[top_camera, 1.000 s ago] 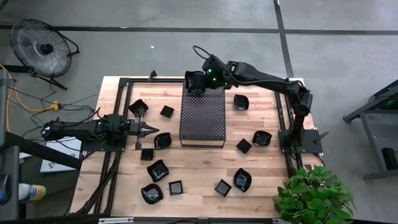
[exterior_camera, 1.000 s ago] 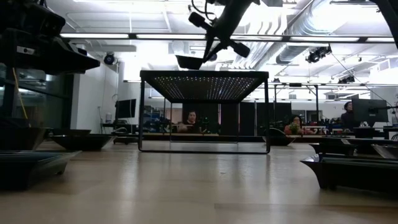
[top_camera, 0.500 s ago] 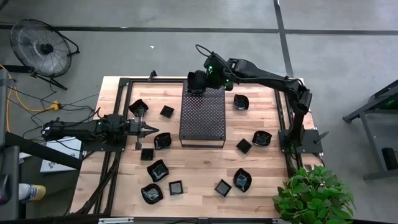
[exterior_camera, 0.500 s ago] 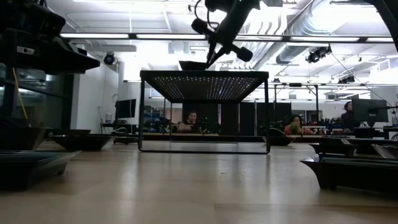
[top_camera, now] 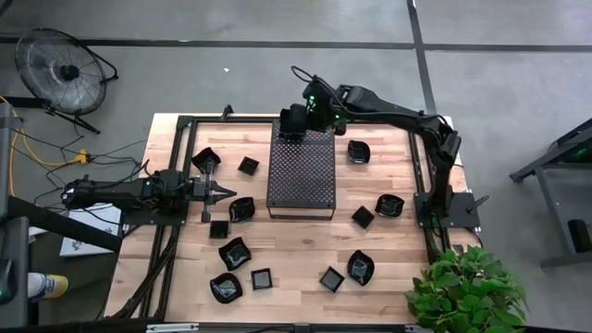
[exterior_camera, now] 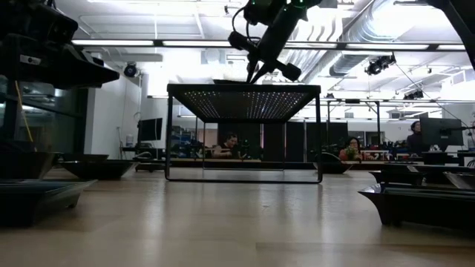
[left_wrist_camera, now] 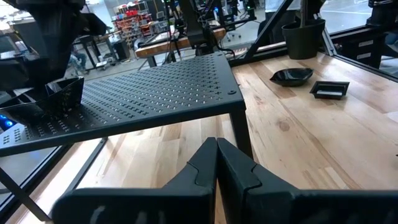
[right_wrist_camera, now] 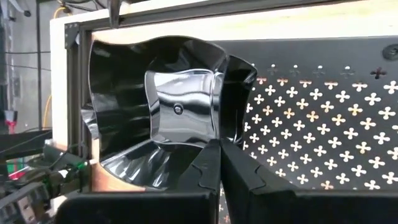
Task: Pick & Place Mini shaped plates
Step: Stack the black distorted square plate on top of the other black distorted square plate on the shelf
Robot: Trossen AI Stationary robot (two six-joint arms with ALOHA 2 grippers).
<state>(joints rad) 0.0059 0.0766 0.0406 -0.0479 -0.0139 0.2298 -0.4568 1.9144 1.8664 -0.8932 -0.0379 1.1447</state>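
The right gripper's fingers (right_wrist_camera: 214, 163) are pinched on the rim of a wavy-edged mini plate (right_wrist_camera: 168, 115), held over the far corner of the perforated tray (top_camera: 302, 171) (the pinched-empty left gripper (top_camera: 226, 191) is parked beside the tray's near-left corner).

Glossy black wavy-edged mini plate (right_wrist_camera: 168, 118): mirror-bright square centre, pale reflections along its ripples.
Large matte black rectangular perforated tray (top_camera: 302, 171): regular grid of small clover-shaped holes (pale wood showing through them in the right wrist view).
Loose small glossy black dishes (top_camera: 234, 253): uniformly black, grey glints.
Light wooden plank worktop (top_camera: 296, 245): blond, with faint darker grain and board seams.
Black frame rails (top_camera: 178, 162) border it.
Dark right tool (right_wrist_camera: 219, 149) and dark left tool (left_wrist_camera: 216, 155): plain black.
Green leafy potted plant (top_camera: 467, 291).
Grey floor (top_camera: 231, 55) crossed by dark lines.
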